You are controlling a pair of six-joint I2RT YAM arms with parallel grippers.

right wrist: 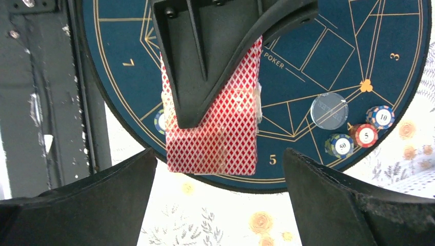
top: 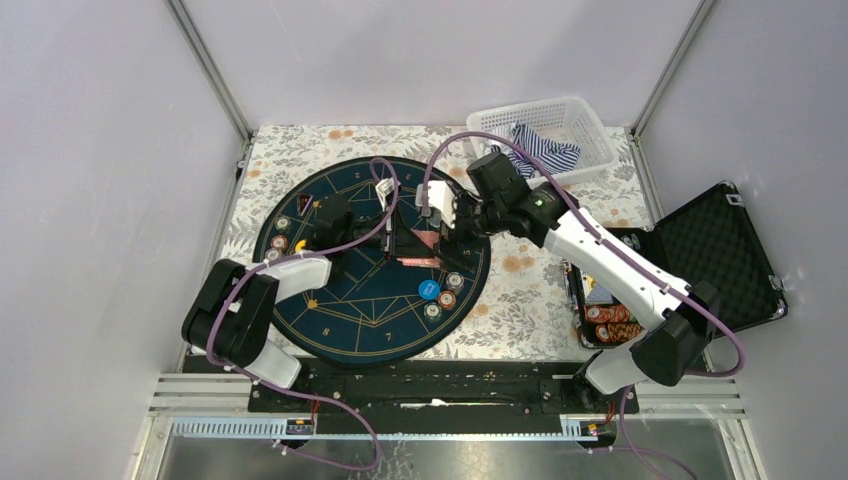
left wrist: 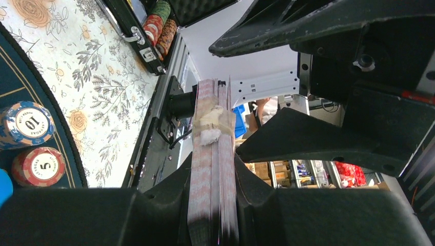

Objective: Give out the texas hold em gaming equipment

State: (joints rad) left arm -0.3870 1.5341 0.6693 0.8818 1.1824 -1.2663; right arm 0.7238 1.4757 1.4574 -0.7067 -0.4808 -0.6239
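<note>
- Gripping a deck of red-backed playing cards, the left end effector is clamped across the deck's faces and holds it on edge, in the air above the round navy poker mat.
- The right end effector faces the deck from close by with its fingers spread wide and nothing between them.
- Handling: the deck is light, but the cards are thin, slick and bendy. A loose pinch would likely let them fan or slide, and a single card would flex.
- A pale wad that looks like tape sits on the deck's edge. Whether it binds the cards together I cannot tell from this angle.
- Where to hold: I judge the free lower half of the deck best, flat pads on front and back, clear of the left finger and the tape.
- Elsewhere on the mat a "10" chip, a "5" chip and a "50" chip sit touching, just beside a blue disc.
- More chips fill the open case on the desk.
</note>
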